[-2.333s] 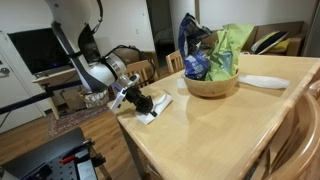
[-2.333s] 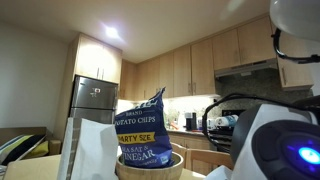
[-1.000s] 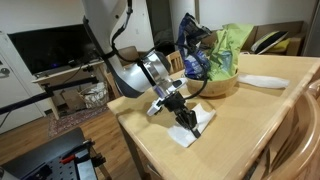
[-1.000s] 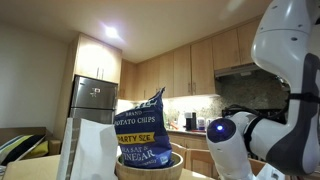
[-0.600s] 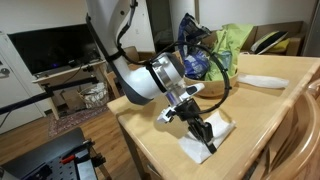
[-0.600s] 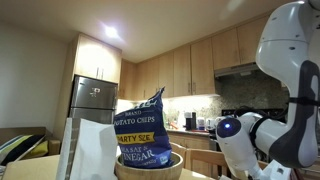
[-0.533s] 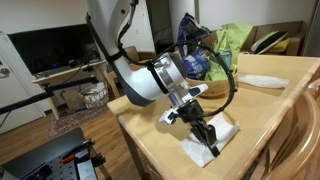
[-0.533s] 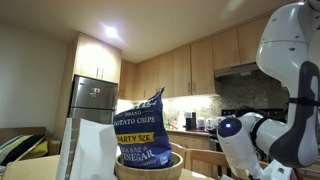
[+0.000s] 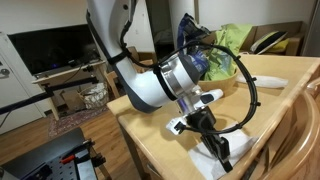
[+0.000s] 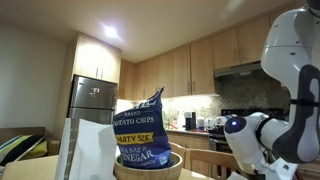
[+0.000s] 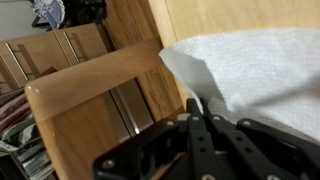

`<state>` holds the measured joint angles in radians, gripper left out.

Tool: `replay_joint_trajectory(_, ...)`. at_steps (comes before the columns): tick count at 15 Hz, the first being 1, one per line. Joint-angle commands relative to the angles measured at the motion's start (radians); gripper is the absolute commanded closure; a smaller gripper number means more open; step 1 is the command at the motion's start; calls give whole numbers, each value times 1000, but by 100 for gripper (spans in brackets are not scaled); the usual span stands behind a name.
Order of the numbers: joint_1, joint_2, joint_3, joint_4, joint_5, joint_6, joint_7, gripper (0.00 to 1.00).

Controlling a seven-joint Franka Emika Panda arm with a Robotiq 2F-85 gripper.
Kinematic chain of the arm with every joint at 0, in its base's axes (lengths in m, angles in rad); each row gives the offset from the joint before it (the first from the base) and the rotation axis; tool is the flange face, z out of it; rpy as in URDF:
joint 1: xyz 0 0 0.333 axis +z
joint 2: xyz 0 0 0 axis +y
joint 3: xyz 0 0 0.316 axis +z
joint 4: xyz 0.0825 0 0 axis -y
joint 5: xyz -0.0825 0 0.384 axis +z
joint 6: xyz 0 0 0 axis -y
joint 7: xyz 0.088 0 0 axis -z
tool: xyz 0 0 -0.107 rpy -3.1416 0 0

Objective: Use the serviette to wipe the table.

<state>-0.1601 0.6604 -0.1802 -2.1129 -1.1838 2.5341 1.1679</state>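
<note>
Since a second ago, pincer (image 9: 219, 148) and serviette (image 9: 237, 150) have slid further along worktop (image 9: 170, 150).
Exterior view: chip bag (image 10: 140, 122) in front, pincer hidden.
Wrist view: pincer (image 11: 197, 108) together, tips on serviette (image 11: 255, 70), chair (image 11: 90, 110) alongside.

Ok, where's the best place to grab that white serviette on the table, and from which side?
Probably the edge by its folded-over corner, from straight above. The serviette lies flat on the table, so only a pinched-up bit of paper gives purchase. The pincer is shut on it there, tips pointing down.
</note>
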Motion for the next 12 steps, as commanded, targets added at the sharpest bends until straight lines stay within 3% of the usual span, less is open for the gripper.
replay_joint_trajectory(1,21,-16,14,-25,22,30,8,100)
replay_joint_trajectory(12,255,-64,119,-48,-21,-27,49,100)
